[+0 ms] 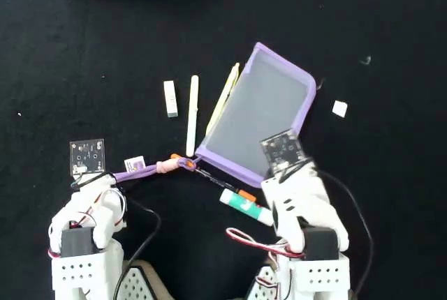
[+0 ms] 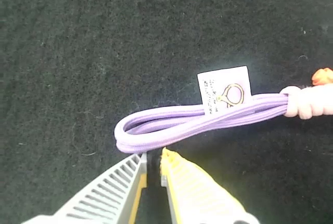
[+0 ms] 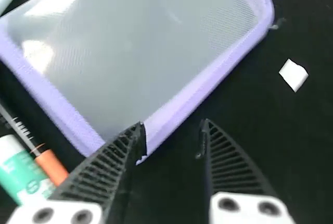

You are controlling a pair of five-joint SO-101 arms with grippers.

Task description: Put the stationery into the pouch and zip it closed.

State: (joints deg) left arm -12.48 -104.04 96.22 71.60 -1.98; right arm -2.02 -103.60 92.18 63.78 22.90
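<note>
The pouch [image 1: 262, 115] lies flat near the middle of the tabletop [image 1: 63, 49], with a white pen [image 1: 192, 113] near it. The right tool [image 3: 171, 133] hangs released over the pouch's front border. The left tool [image 2: 153, 156] is clenched empty, its tips just beside the purple strap [image 2: 177, 125].

One pouch [image 1: 262, 115], one white pen [image 1: 192, 115], one yellow pen [image 1: 223, 98], one glue stick [image 1: 244, 204] (white-capped), one white scrap [image 1: 339, 109].
</note>
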